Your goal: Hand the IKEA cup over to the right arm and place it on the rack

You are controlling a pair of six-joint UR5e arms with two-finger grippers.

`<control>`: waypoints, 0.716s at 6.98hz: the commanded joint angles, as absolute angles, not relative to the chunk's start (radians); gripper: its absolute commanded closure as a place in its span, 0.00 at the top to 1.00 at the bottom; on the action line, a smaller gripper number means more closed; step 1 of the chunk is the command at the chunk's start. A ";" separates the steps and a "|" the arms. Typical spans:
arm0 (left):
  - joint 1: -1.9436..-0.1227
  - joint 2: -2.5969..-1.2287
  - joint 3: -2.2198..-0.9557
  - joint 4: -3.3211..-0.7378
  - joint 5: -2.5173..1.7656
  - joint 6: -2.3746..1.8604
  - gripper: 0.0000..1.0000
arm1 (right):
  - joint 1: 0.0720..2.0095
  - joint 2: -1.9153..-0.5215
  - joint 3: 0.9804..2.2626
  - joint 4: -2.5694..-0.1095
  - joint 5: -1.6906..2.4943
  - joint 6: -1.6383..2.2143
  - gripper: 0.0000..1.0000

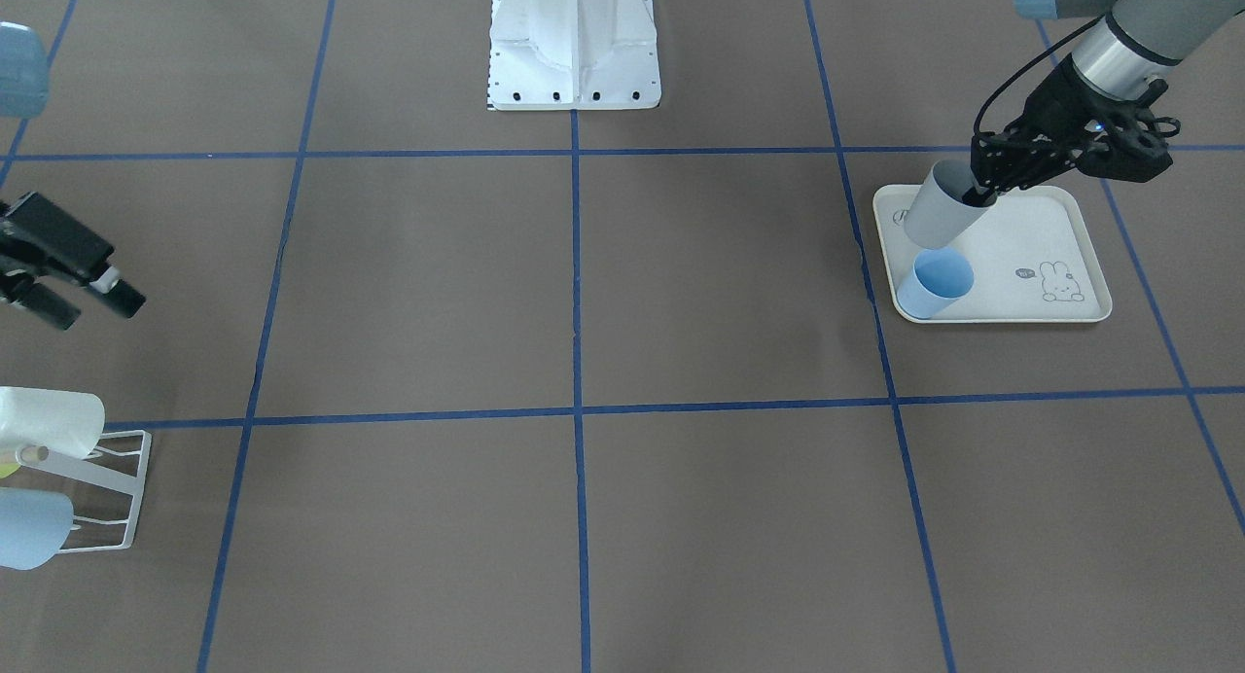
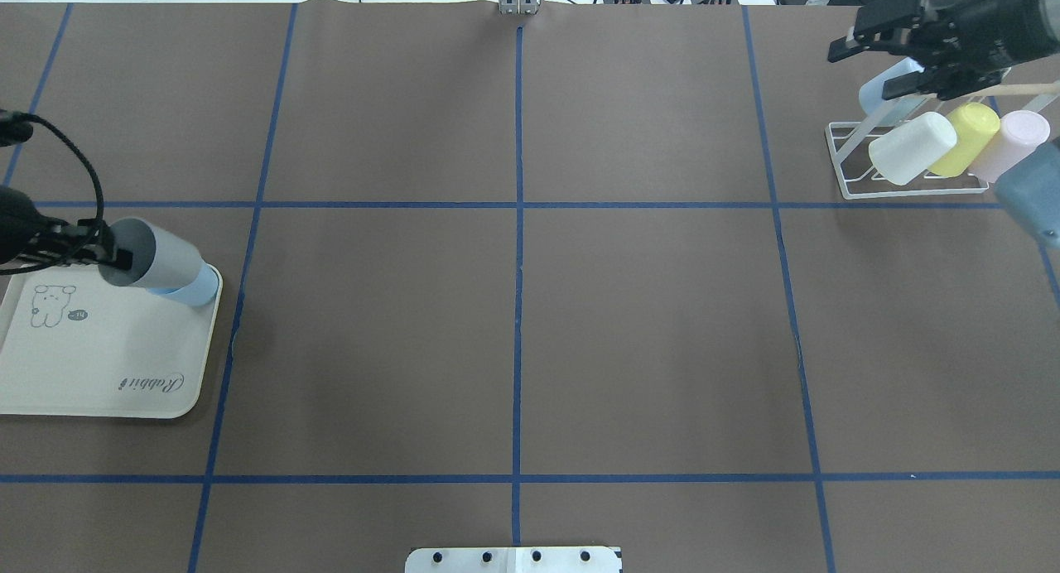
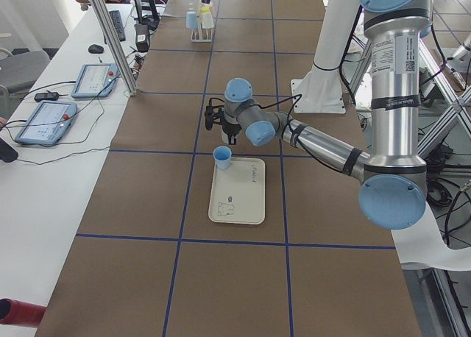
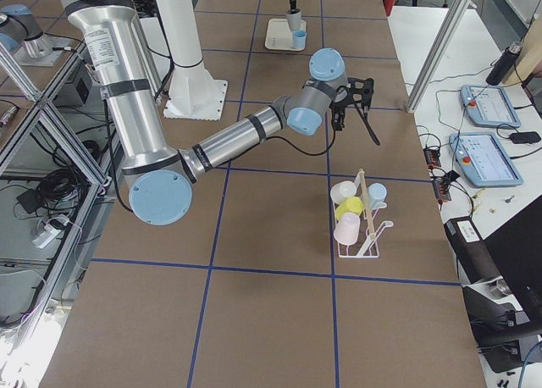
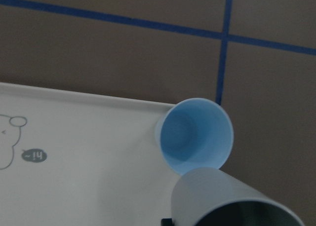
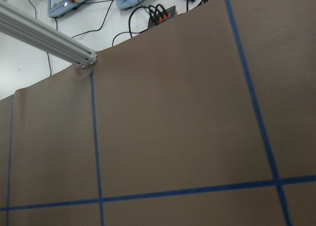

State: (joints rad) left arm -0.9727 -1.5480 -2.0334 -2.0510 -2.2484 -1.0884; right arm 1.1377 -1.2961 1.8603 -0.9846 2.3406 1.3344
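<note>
The left hand [image 1: 978,192] pinches the tilted grey cup [image 1: 939,214] by its rim. Best to lift it clear of the blue cup [image 1: 934,284] on the tray [image 1: 1060,228] before carrying it toward the wide, empty right hand [image 1: 92,308].

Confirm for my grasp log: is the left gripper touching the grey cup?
Touching. The front-facing view shows the left gripper pinching the rim of the grey cup, one finger inside.

— How much of the rack [image 1: 145,488] shows from the front?
— Just one end; the left edge cuts off the rest and the cups [image 1: 53,422] on it.
— And overhead?
— The left gripper [image 2: 112,257] runs off the edge, and the grey cup [image 2: 153,262] covers most of the blue cup [image 2: 201,290].
</note>
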 commanded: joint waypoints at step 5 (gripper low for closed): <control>-0.920 -1.985 -1.866 -2.475 -2.234 -1.888 0.00 | 0.640 -1.094 2.098 -0.980 1.931 2.027 1.00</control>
State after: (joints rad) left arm -0.9297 -1.9224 -1.9556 -2.2446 -2.2576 -1.6714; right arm 0.6712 -1.1656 2.0866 -0.9819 1.9623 1.9016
